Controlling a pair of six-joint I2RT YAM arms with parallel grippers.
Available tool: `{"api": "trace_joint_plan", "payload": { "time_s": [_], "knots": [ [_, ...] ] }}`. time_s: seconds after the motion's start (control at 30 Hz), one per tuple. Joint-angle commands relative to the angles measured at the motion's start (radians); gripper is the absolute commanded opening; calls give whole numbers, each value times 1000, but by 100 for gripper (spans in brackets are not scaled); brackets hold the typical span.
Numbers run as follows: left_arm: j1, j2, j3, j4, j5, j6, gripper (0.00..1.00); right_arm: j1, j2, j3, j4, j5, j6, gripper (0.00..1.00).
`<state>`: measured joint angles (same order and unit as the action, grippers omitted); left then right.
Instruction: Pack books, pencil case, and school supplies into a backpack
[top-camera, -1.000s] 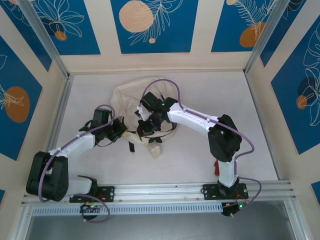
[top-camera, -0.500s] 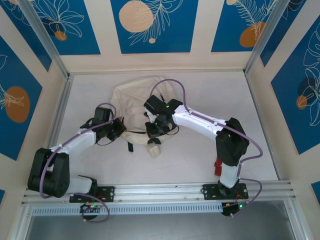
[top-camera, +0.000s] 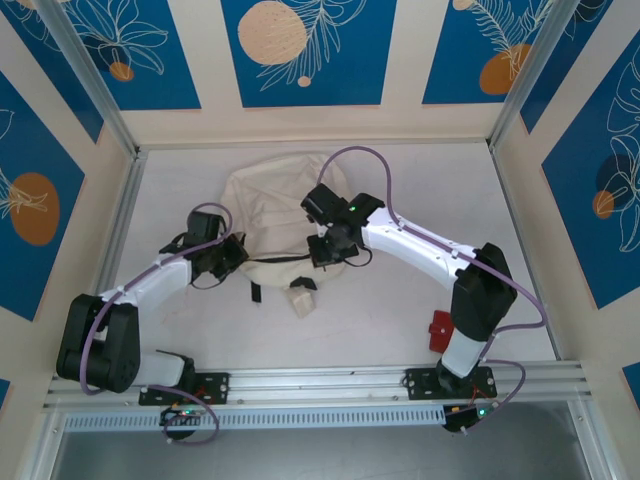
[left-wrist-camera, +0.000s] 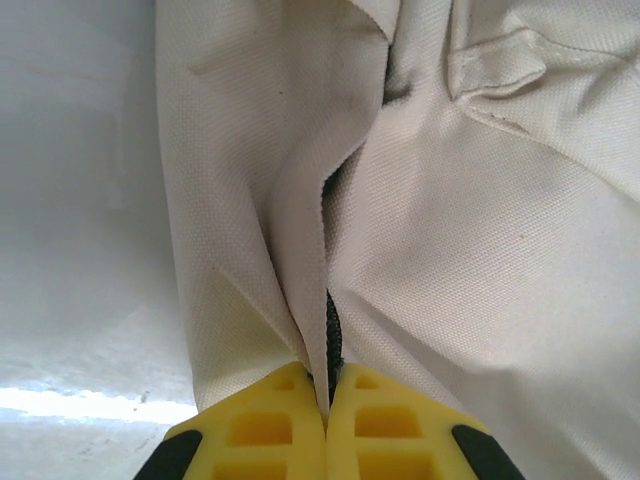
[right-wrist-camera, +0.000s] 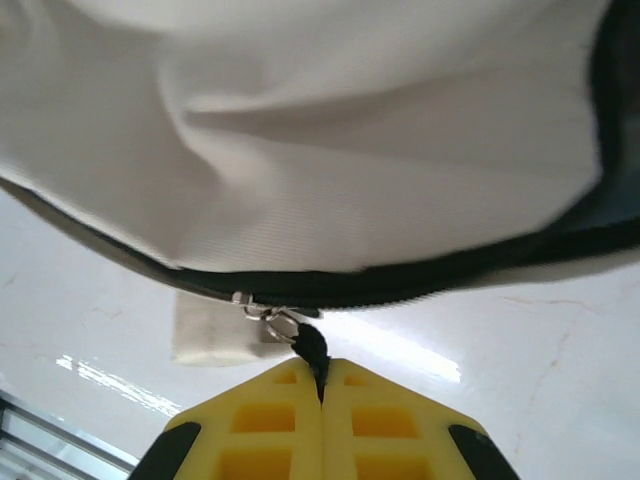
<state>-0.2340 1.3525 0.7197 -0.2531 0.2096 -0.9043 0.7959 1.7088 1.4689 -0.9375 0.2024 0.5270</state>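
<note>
Right arm (top-camera: 420, 245) has swung out to your right versus a second ago. Its wrist has dragged rightward along the near edge of the backpack (top-camera: 265, 195), and more cream fabric now lies exposed and flatter. Left arm (top-camera: 150, 285) has barely shifted, with its wrist at the bag's near-left corner. You now see more of the red item (top-camera: 440, 330) by the right arm's base on the table (top-camera: 450, 190). A small cream flap (top-camera: 303, 298) lies just in front of the bag's edge. The backpack sits mid-table, toward the back wall.

Left wrist: you've got the yellow left fingers (left-wrist-camera: 265, 430) clenched on a fold of the cream fabric, with dark zipper tape (left-wrist-camera: 330, 330) running into the pinch. Table shows left of the fold.

Right wrist: right fingers (right-wrist-camera: 270, 420) are clenched on the dark zipper pull (right-wrist-camera: 312, 345). The pull hangs off a small metal ring (right-wrist-camera: 262, 310) on the black zipper line (right-wrist-camera: 420, 280). The bag body is above that line, and the cream flap lies on glossy table below it.
</note>
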Motion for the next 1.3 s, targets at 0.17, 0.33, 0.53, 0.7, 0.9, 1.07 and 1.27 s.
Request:
{"api": "trace_joint_plan", "payload": {
  "time_s": [0.17,0.33,0.53,0.7,0.9,1.07,1.27],
  "knots": [
    [78,17,46,-57,-124,75,0,-55,-40,-84,14,-76,-9,0],
    [128,-10,73,-112,-155,118,8,-1,32,-63,142,-305,-67,0],
    [168,-94,92,-230,-216,161,42,68,190,94,259,-484,-64,0],
    [209,-177,88,-304,-191,175,57,88,307,247,308,-564,-38,0],
    [211,-250,29,-244,-10,88,72,91,418,398,316,-635,-22,0],
    [211,-234,-35,-57,179,-39,77,96,428,406,309,-657,-20,0],
    [209,-177,-95,66,235,-133,76,96,395,375,310,-656,-16,0]
  ]
}}
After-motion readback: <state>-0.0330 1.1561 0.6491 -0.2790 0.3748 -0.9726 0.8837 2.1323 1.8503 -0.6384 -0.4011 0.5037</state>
